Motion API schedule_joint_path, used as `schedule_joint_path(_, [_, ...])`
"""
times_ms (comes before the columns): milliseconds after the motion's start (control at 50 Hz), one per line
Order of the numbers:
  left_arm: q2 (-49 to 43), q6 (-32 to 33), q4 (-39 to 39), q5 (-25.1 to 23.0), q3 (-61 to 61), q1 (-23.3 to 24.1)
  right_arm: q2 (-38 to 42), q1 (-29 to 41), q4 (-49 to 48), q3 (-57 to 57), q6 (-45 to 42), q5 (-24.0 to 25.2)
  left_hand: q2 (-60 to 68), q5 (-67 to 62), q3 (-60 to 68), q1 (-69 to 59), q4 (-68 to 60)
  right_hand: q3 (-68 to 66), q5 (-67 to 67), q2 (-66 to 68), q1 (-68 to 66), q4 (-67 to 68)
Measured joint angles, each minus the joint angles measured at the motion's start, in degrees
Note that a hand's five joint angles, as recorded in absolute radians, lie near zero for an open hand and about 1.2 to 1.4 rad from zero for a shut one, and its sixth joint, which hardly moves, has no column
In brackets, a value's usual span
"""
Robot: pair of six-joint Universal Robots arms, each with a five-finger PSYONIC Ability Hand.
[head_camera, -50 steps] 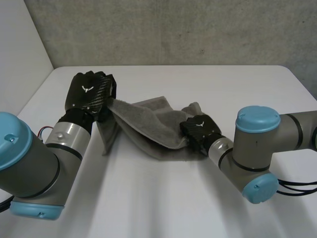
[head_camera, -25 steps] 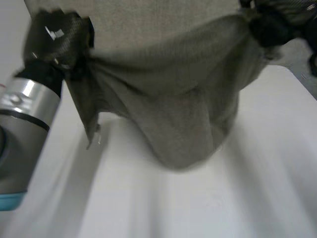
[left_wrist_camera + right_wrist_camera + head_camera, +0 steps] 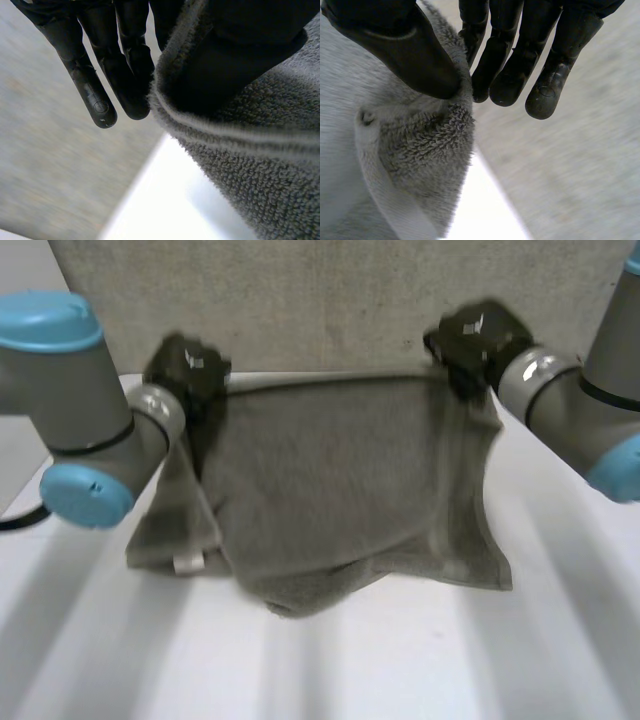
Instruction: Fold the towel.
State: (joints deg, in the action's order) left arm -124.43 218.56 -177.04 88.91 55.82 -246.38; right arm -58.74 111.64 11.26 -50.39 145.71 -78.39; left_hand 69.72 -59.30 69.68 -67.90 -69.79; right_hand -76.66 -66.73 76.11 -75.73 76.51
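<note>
A grey towel [image 3: 330,480] hangs spread between my two hands above the white table [image 3: 400,660], its lower edge sagging onto the tabletop. My left hand [image 3: 187,368] pinches the towel's upper left corner; in the left wrist view the towel's hem [image 3: 240,145] is wedged between the thumb [image 3: 235,55] and the fingers [image 3: 125,65]. My right hand [image 3: 474,340] pinches the upper right corner, and in the right wrist view the thumb [image 3: 405,50] presses the towel [image 3: 420,145] against the fingers [image 3: 510,60].
A grey wall [image 3: 330,300] rises right behind the table's far edge, close to both raised hands. A white label [image 3: 187,563] shows at the towel's lower left corner. Bare tabletop lies in front of the towel.
My right hand has lifted its end of the towel off the table and both hands have pulled apart toward the far edge, so the bunched cloth now hangs spread out between them.
</note>
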Motion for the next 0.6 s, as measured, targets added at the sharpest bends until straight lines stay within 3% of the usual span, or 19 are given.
schedule_joint_path(80, [1.13, 0.53, -9.05, 0.21, -4.72, 0.06, -1.2, 0.49, -16.24, -0.54, 1.86, -4.12, 0.0, 0.0, 0.0, -0.16, 0.0, 0.0, 0.0, 0.08, -0.01, 0.0])
schedule_joint_path(160, [7.84, -4.04, -22.82, -0.04, -2.85, -0.23, -8.01, 0.46, -34.75, -6.92, 3.43, -7.59, 0.0, -0.25, 0.0, -0.16, 0.0, 0.0, 0.0, 0.28, -0.01, 0.0])
schedule_joint_path(240, [14.6, -9.78, -32.57, -1.37, 3.26, -1.21, -13.01, 0.34, -40.95, -11.81, 4.24, -8.42, 0.0, -0.29, 0.0, -0.15, 0.0, 0.0, -0.02, 0.29, -0.01, 0.0])
schedule_joint_path(340, [18.92, -13.8, -35.44, -3.5, 11.84, -2.68, -15.18, 0.2, -37.82, -15.32, 5.41, -6.98, 0.0, -0.29, 0.0, -0.15, 0.0, -0.04, -0.08, 0.3, -0.01, 0.0])
schedule_joint_path(600, [17.15, -13.29, -27.72, -4.76, 34.05, -3.54, -13.08, -0.07, -23.01, -26.14, 6.3, 0.76, 0.0, -0.3, 0.0, -0.15, 0.0, -0.34, -0.42, 0.56, -0.01, 0.0])
